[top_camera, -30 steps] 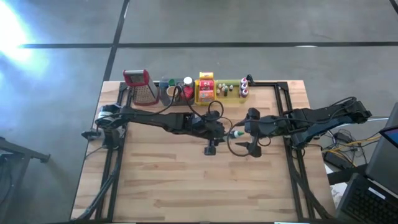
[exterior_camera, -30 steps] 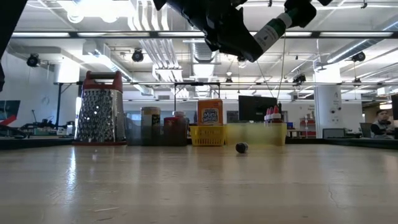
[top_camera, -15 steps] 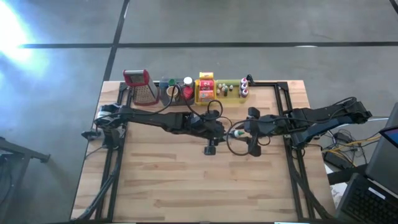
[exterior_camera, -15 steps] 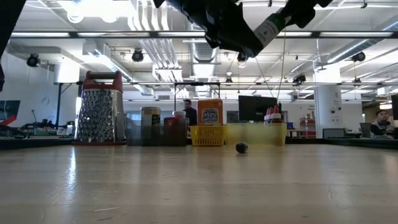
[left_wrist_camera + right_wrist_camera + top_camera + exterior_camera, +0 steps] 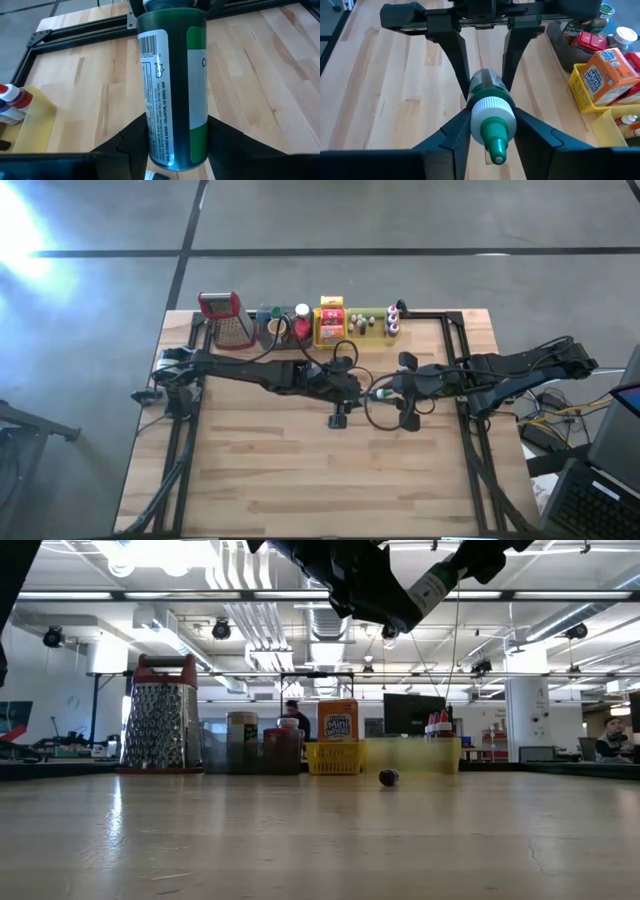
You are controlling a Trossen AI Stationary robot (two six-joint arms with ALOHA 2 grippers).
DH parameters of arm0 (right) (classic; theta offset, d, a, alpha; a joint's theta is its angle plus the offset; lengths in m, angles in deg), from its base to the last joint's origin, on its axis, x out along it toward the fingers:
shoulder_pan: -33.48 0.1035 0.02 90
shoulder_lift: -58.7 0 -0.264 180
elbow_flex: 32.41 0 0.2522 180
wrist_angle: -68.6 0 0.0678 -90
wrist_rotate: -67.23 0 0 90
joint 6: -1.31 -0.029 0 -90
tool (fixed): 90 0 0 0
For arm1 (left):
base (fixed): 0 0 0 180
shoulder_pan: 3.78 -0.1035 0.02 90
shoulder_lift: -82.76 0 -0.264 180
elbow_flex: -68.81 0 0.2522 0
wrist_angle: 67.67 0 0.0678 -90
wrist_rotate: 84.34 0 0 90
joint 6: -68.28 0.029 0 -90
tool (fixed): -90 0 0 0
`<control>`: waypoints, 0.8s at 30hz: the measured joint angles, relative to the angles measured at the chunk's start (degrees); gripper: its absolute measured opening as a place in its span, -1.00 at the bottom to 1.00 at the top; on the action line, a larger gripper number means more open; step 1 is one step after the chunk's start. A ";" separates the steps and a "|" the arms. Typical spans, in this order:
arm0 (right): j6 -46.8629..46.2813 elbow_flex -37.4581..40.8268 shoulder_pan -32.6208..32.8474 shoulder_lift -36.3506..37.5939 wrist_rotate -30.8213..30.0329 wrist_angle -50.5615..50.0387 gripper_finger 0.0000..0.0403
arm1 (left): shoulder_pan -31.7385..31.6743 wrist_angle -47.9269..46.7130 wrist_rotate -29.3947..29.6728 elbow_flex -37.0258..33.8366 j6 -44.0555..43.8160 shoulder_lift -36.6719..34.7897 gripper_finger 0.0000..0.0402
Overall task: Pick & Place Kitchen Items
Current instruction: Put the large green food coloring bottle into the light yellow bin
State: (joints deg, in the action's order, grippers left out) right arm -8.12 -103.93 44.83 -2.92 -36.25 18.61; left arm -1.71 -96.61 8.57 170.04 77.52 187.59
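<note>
Both arms meet above the middle of the light wooden desk (image 5: pixel 300 470). A dark green plastic bottle with a white collar and green nozzle tip (image 5: pixel 381 394) hangs in the air between them, tilted steeply with the nozzle end up, clear of the desk surface.

Left pincer (image 5: pixel 177 145): fingers (image 5: pixel 135 140) pressed against both sides of the bottle's body at its base end, narrow gap, bottle gripped.

Right pincer (image 5: pixel 490 131): fingers (image 5: pixel 451 134) drawn in against the bottle at the collar end; nozzle points toward that arm's wrist camera. Bottle gripped from both ends.

Along the far edge of the desk: red-topped metal grater (image 5: pixel 226 320), grey tray (image 5: pixel 272 328) with jars, yellow basket (image 5: pixel 331 326) with orange packets, pale green tray (image 5: pixel 372 326) with small bottles. One small dark item (image 5: pixel 388 777) lies loose on the desk before the trays.
</note>
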 joint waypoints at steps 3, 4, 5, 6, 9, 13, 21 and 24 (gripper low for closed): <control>-0.22 0.00 -0.36 0.00 0.07 0.00 -0.31 | 0.00 0.02 0.02 0.00 -0.02 0.00 -0.16; -0.24 0.00 -0.49 0.00 0.08 0.00 -0.31 | -0.02 0.02 0.00 0.00 -0.02 0.00 -0.16; -0.24 0.00 -0.57 0.00 0.09 0.00 -0.32 | -0.04 0.02 0.02 0.00 -0.02 0.00 -0.16; -0.23 0.00 -0.61 0.00 0.09 0.00 -0.33 | -0.04 0.02 0.02 0.00 -0.02 0.00 -0.14; 0.19 0.00 -0.63 0.00 0.13 0.10 -0.40 | -0.04 -0.19 -0.40 0.00 -0.21 0.00 -0.03; 0.22 0.00 -0.68 -0.02 0.02 0.00 -0.44 | -0.15 -1.91 -0.66 0.00 -0.46 0.00 0.27; -3.42 0.02 -3.59 0.00 -0.12 -6.79 -0.36 | -1.80 -17.29 5.58 0.42 -5.81 -3.65 0.68; -3.19 0.00 -7.63 0.00 0.01 -9.36 -0.42 | -2.57 -14.35 6.27 -4.09 -8.26 -7.09 0.69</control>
State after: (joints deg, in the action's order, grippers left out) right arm -11.31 -103.93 37.20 -2.92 -36.23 9.25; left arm -4.29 -110.96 14.85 165.95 69.26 180.50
